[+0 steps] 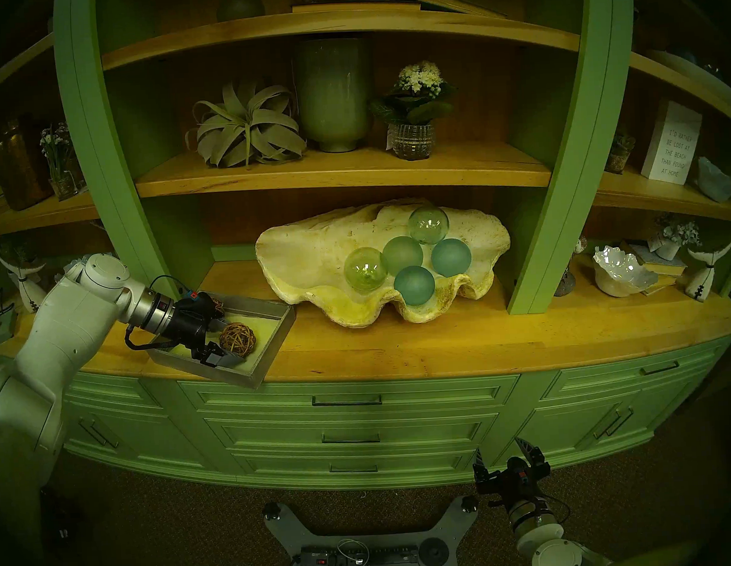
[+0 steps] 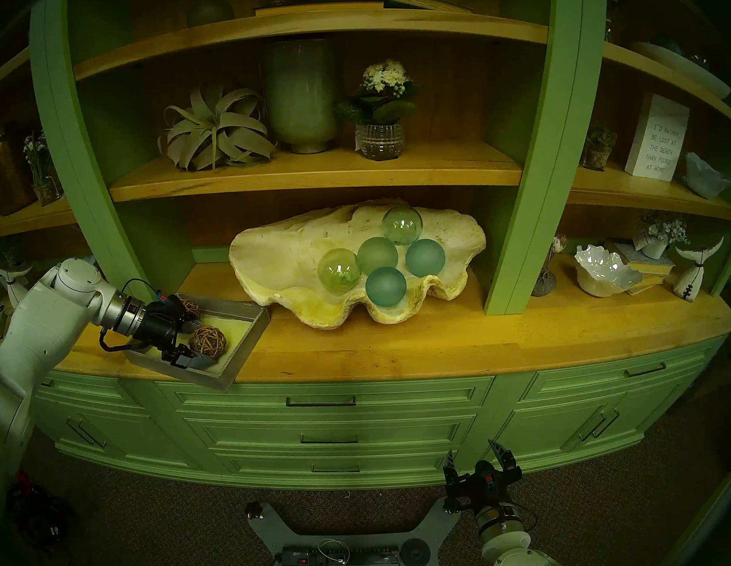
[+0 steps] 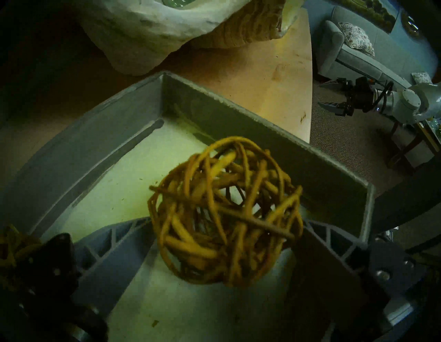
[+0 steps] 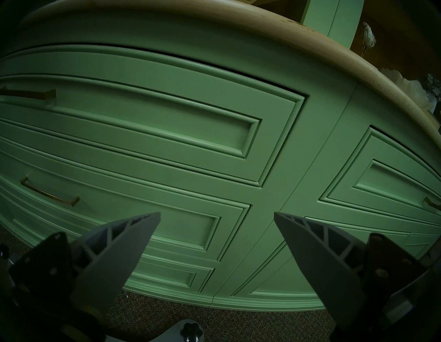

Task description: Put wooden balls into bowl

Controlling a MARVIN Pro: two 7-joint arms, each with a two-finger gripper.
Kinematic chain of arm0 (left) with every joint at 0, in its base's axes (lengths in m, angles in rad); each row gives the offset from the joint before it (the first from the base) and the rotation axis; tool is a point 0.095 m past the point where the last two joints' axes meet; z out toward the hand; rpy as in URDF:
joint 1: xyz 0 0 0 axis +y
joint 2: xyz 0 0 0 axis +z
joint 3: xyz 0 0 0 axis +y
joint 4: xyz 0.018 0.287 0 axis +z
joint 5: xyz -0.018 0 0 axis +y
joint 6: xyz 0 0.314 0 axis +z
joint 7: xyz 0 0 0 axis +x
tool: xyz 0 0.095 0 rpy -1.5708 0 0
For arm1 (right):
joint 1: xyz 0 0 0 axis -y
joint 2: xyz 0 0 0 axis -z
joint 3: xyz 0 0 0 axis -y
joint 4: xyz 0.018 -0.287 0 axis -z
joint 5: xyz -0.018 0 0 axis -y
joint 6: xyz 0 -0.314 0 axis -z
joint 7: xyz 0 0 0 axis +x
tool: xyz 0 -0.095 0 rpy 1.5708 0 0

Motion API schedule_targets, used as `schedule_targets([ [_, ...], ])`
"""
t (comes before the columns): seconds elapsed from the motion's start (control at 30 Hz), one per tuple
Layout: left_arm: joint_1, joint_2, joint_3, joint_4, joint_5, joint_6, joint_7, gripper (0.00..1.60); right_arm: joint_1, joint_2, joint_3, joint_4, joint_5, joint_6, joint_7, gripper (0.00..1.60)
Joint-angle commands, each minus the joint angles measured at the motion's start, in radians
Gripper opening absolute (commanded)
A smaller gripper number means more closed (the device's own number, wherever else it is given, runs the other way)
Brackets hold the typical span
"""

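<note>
Clam shell bowl (image 1: 311,258), holding five glass spheres (image 1: 402,255), sits mid-counter (image 1: 401,350), beside the grey tray (image 1: 274,340) where both woven balls lie. Head views show the left tool (image 1: 225,340) spread around the near ball (image 1: 238,340); the far ball (image 2: 189,308) peeks behind it. Only the left wrist view shows fingers (image 3: 114,248) flanking it, contact unclear; the right tool (image 4: 217,241) hangs spread, empty.

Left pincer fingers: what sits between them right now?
One woven ball, still in the grey tray, sits between the open left pincer's fingers, per left wrist view.

Wooden countertop (image 1: 401,350), grey tray (image 1: 274,344), clam shell (image 1: 303,254)
</note>
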Motion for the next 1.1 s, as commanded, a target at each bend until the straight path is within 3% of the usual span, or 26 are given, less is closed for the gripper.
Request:
schedule_targets([
  [0.0, -0.089, -0.053, 0.007, 0.048, 0.013, -0.045, 0.003, 1.60, 0.007, 0.000, 0.001, -0.028, -0.003, -0.009, 0.000, 1.60],
  [0.3, -0.123, -0.080, 0.030, 0.146, 0.027, -0.131, 0.003, 1.60, 0.005, 0.001, 0.001, -0.033, -0.003, -0.010, 0.000, 1.60],
  [0.77, -0.155, -0.037, 0.017, 0.230, -0.033, -0.384, 0.003, 1.60, 0.000, 0.004, 0.003, -0.043, -0.003, -0.010, -0.001, 1.60],
  [0.9, -0.209, -0.034, -0.020, 0.242, -0.058, -0.399, 0.003, 1.60, 0.002, 0.003, 0.002, -0.040, -0.003, -0.009, 0.000, 1.60],
  [1.07, -0.220, -0.016, -0.079, 0.206, -0.089, -0.412, 0.003, 1.60, 0.002, 0.003, 0.002, -0.039, -0.003, -0.009, 0.000, 1.60],
])
